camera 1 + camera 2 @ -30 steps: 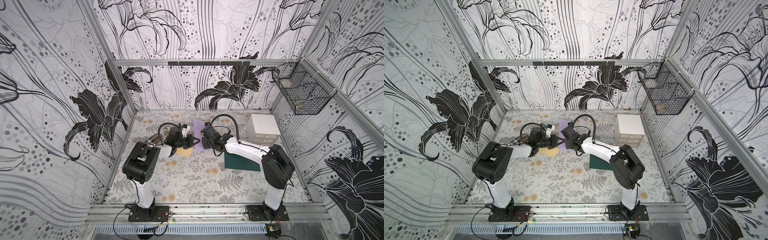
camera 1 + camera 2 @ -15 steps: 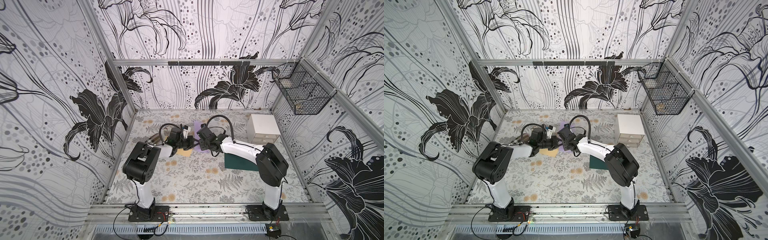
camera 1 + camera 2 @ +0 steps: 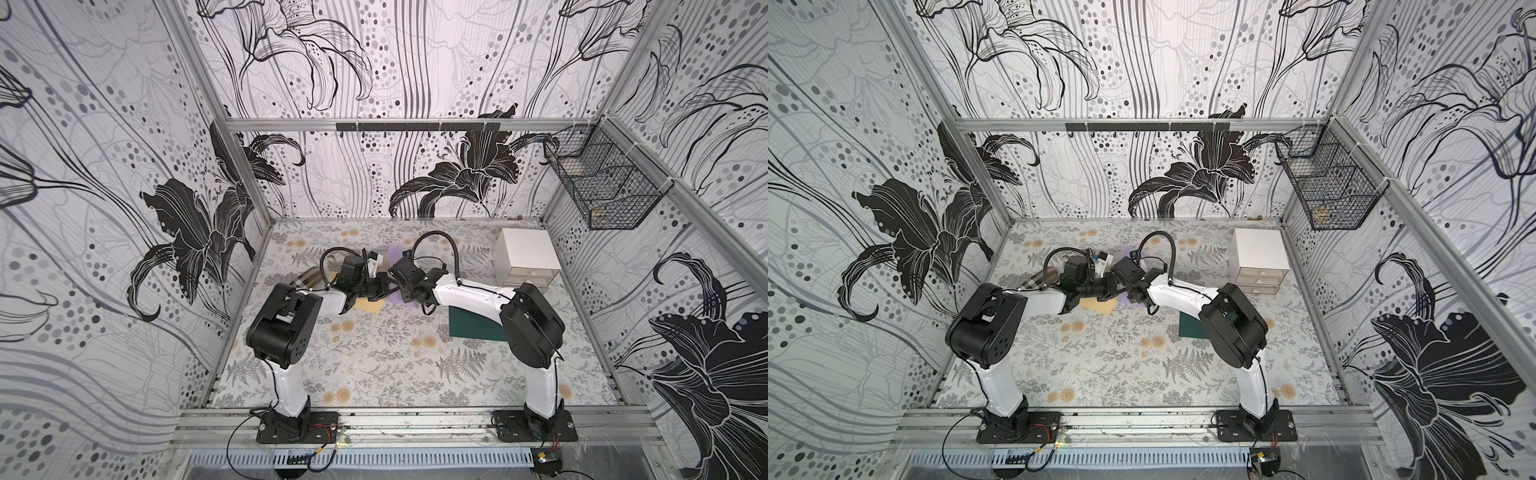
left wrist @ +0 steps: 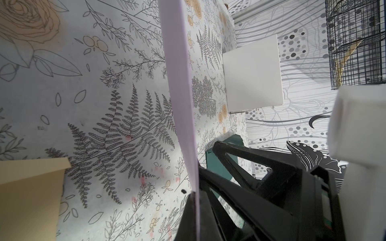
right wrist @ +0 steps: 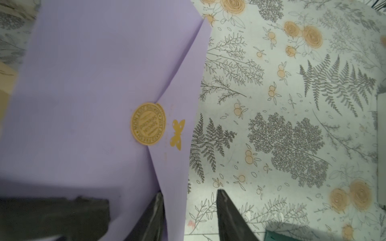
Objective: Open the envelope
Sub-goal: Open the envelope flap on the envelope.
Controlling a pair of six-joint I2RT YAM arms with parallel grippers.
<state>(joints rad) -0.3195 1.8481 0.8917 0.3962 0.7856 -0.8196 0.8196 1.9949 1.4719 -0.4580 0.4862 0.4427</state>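
1. The right gripper (image 5: pixel 189 193) has swung in toward the left gripper (image 4: pixel 196 198) over the last second. Its jaws have narrowed but are still parted and hold nothing.
2. The lilac envelope (image 5: pixel 83 83) is clenched in the left jaws. Its free edge now lies between the right jaws, so a second grip looks likely next.
3. A round gold seal (image 5: pixel 148 123), ahead of the right jaws, keeps the flap shut. Its ringed lettering is too blurred to read.
4. A gold butterfly (image 5: pixel 177 134) sits just beside the seal. No brand shows.

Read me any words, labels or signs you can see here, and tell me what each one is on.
Gold round seal on the purple envelope: ringed lettering, too blurred to read.
Gold butterfly mark beside it: no words.
No other text visible.
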